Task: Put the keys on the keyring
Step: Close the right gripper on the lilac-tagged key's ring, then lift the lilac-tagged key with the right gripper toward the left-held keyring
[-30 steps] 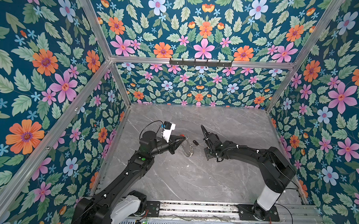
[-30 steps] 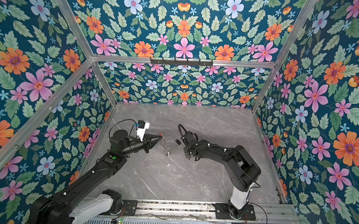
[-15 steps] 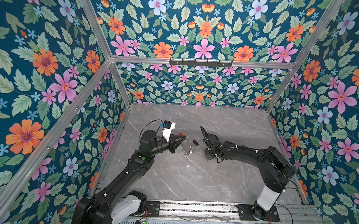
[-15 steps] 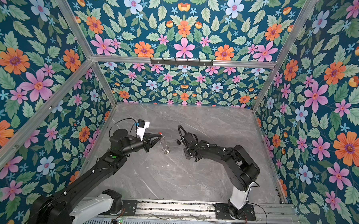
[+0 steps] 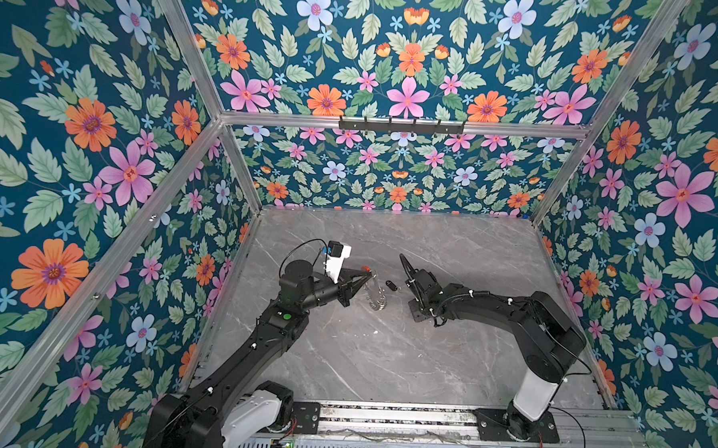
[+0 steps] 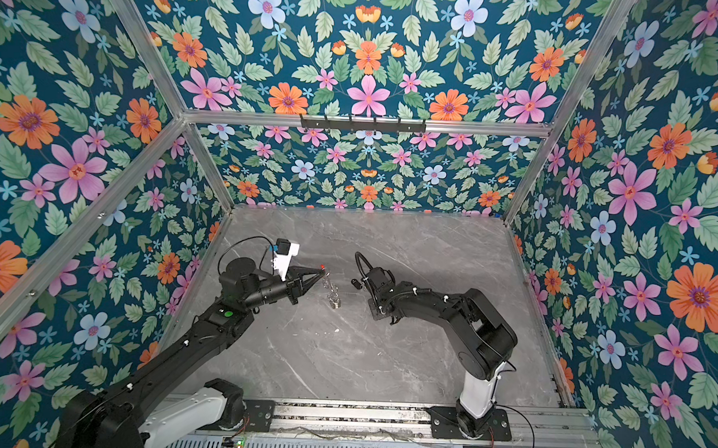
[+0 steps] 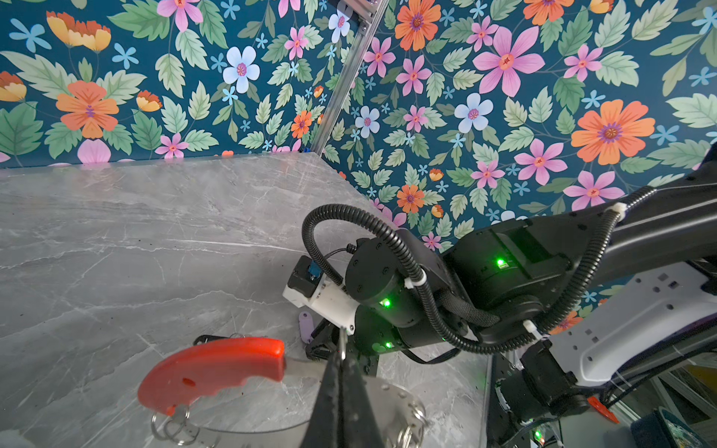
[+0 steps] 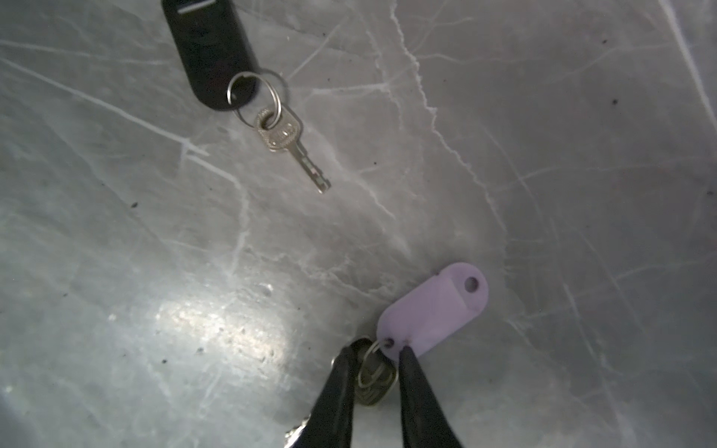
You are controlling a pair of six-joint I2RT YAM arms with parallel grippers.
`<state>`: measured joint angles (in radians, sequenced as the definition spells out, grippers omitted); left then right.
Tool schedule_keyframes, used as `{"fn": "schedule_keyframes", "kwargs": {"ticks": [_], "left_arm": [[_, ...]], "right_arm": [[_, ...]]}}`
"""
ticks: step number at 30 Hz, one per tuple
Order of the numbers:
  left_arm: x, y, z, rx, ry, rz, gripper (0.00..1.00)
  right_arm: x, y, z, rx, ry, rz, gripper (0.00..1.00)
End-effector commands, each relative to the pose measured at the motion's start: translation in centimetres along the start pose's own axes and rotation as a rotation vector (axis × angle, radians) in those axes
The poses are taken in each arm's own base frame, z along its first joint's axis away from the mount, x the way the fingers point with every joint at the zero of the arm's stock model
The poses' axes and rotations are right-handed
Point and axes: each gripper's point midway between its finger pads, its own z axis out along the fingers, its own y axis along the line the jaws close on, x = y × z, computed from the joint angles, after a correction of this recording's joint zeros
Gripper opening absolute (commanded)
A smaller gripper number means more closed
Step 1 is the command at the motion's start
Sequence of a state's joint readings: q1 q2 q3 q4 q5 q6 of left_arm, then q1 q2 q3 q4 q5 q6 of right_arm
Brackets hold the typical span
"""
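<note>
— Grey marble table [image 5: 384, 359], flowery walls [image 5: 103, 139]. What does the left gripper [image 7: 343, 358] do?
— Its fingers [image 7: 326, 411] are squeezed tight on the big thin metal keyring [image 7: 217, 368], just beside its red curved part.
— And the right gripper [image 8: 380, 351]?
— Its fingers [image 8: 415, 391] stand on each side of a small silver key [image 8: 374, 384] hooked to the pale lilac oblong plastic tag [image 8: 434, 310]. I can't tell if they pinch it. The black oblong plastic tag [image 8: 209, 50] lies well apart from them.

The grey veined surface [image 8: 543, 155] is carrying a black tag [image 8: 209, 50] and a lilac tag [image 8: 434, 310]; the hoop [image 7: 217, 368] is showing a red section.
</note>
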<state>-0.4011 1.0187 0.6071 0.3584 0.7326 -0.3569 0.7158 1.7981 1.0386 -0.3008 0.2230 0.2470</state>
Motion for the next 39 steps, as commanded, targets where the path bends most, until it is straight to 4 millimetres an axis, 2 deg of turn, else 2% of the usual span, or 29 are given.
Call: {"fn": "schedule_keyframes", "kwargs": {"ticks": [1, 8, 14, 20, 26, 30, 35, 39], "left_arm": [[-0.8, -0.5, -0.1, 0.016, -0.024, 0.032, 0.00], [-0.8, -0.6, -0.2, 0.015, -0.024, 0.036, 0.00], [-1.2, -1.1, -0.3, 0.036, -0.038, 0.052, 0.00], [-2.6, -2.8, -0.5, 0.112, -0.088, 0.166, 0.00], [-5.1, -5.0, -0.9, 0.204, -0.196, 0.313, 0.00], [-6.9, -5.8, -0.4, 0.268, -0.248, 0.286, 0.00], [-8.1, -5.4, 1.1, 0.329, -0.250, 0.162, 0.00], [-8.8, -5.3, 1.7, 0.357, -0.272, 0.099, 0.00]], "right_arm": [[0.0, -0.5, 0.0, 0.034, 0.004, -0.018, 0.19], [-0.2, -0.9, -0.7, 0.044, -0.012, -0.015, 0.01], [-1.9, -1.7, -3.7, 0.056, -0.094, -0.011, 0.00], [-5.5, -1.8, -10.4, -0.051, -0.276, -0.057, 0.00], [-8.2, 0.5, -19.3, -0.416, -0.465, -0.097, 0.00], [-9.2, 2.8, -25.0, -0.625, -0.569, -0.152, 0.00], [-10.3, 4.7, -29.2, -0.790, -0.596, -0.193, 0.00], [-11.4, 5.5, -30.7, -0.853, -0.603, -0.217, 0.00]]}}
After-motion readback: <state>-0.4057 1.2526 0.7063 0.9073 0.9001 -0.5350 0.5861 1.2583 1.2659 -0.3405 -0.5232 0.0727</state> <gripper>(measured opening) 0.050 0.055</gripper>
